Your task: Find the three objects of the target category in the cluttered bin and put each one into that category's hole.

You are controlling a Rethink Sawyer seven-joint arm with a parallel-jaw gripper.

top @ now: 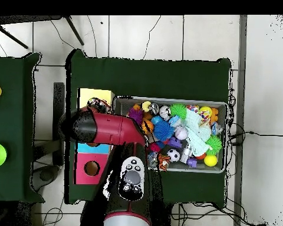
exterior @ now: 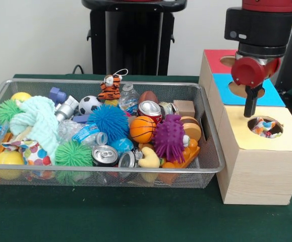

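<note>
**Gripper poised over the yellow box's hole**

The gripper point(exterior: 250, 106) hangs from the arm point(exterior: 259, 30) just above the yellow-topped box point(exterior: 256, 166), its dark tip near the far-left rim of the hole point(exterior: 265, 126). The fingers read as one narrow dark bar in the front view, and the arm hides them from overhead, so I cannot tell whether they are apart or together; nothing shows between them.

Directly below and slightly to the right of the tip, a dotted cloth point(exterior: 263, 126) lies inside the hole, white with coloured spots, partly below the rim.

Behind the gripper sit the blue-topped box point(exterior: 277, 93) and, farther back, the red-topped box point(exterior: 217, 58), each with its own round opening.

To the gripper's left in the front view, just beside the yellow box, stands the wire bin point(exterior: 110, 174), heaped with clutter. Another dotted cloth point(exterior: 32, 150) lies at the bin's far left end, well apart from the gripper, under a pale mint cloth point(exterior: 40, 121). Between them and the gripper lie spiky balls in green point(exterior: 72, 154), blue point(exterior: 108, 121) and purple point(exterior: 168, 137), a small basketball point(exterior: 142, 129), a red can point(exterior: 149, 108), a silver can point(exterior: 105, 155), a soccer ball point(exterior: 89, 104) and a toy tiger point(exterior: 109, 88) at the back rim.

From overhead, the arm point(top: 105, 128) crosses the boxes, and the bin point(top: 221, 106) lies beside it.
</note>
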